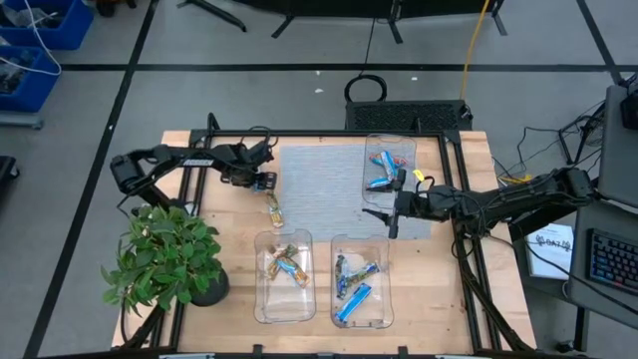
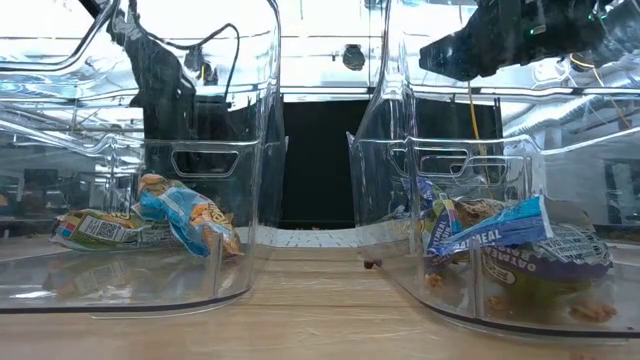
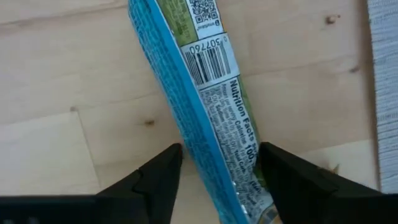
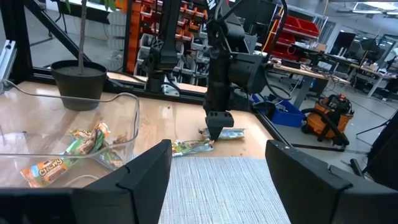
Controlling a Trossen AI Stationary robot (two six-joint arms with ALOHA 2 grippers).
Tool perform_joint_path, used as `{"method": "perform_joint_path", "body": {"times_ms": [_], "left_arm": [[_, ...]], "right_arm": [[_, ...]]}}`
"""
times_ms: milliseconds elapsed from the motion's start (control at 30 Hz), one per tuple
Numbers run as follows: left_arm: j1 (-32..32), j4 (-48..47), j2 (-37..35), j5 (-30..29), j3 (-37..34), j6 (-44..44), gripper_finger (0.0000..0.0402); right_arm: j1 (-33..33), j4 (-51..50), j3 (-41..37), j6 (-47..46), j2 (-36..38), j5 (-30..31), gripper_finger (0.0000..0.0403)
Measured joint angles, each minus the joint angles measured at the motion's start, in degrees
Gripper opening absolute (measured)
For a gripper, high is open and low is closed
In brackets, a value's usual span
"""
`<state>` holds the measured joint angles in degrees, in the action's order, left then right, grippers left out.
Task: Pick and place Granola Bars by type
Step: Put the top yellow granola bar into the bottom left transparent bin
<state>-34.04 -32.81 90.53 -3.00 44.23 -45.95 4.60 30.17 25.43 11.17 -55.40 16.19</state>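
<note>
My left gripper (image 1: 262, 183) points down at the table's far left over a granola bar with a blue edge and a green-and-white printed back (image 3: 211, 81), and is closing on it. A second bar (image 1: 273, 210) lies flat on the wood just near of it and also shows in the right wrist view (image 4: 191, 147). My right gripper (image 1: 391, 211) hangs open and empty over the grey mat (image 1: 319, 175), between the trays. Blue bars lie in the far tray (image 1: 371, 150), tan-gold ones in the near left tray (image 1: 261, 299), and blue and green ones in the near right tray (image 1: 387, 299). My left gripper has the bar's long sides (image 3: 245, 168) between its two fingers, near one end of the bar. The fingers come from above, pointing down, and lie across it. In the right wrist view the bar (image 4: 227, 132) lies on the wood under the fingertips.
A potted plant (image 1: 164, 254) stands at the table's near left corner. The three clear trays take up the near middle and the far right of the mat. Bare wood lies between the plant and the near left tray.
</note>
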Motion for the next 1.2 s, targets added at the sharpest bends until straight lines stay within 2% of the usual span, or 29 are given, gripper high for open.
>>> {"method": "perform_joint_path", "body": {"times_ms": [133,300,367,667,800,900,1067,1200], "left_arm": [[0.1,-0.4,-1.3,-0.3,-0.3,2.6,0.0164],[1.0,0.7,-3.3,-2.9,-0.3,5.0,0.0040],[1.4,1.2,-4.3,-4.5,-0.3,5.6,0.0015],[5.3,3.9,-12.1,-9.1,-0.3,8.7,0.0004],[9.2,6.6,-17.9,-9.7,-0.3,10.3,0.0003],[13.0,9.2,-22.3,-10.2,-0.3,14.6,0.0002],[19.6,13.3,-28.3,-8.1,-0.2,24.7,0.0001],[26.9,17.1,-30.7,-3.3,-0.2,31.5,0.0001]], "right_arm": [[0.0,-0.1,0.0,-0.6,0.0,0.0,0.0254],[0.0,-0.2,0.0,-1.5,0.0,0.0,0.0254],[0.0,-0.2,0.0,-1.5,0.0,0.1,0.0254],[0.0,-0.2,0.0,-2.1,0.0,0.1,0.0254],[0.0,-0.2,0.0,-2.1,0.0,0.2,0.0254],[0.0,-0.2,0.0,-2.2,0.0,0.4,0.0254],[0.0,-0.2,0.0,-2.9,0.0,0.5,0.0254],[0.0,-0.2,0.0,-3.1,0.0,0.5,0.0254]]}}
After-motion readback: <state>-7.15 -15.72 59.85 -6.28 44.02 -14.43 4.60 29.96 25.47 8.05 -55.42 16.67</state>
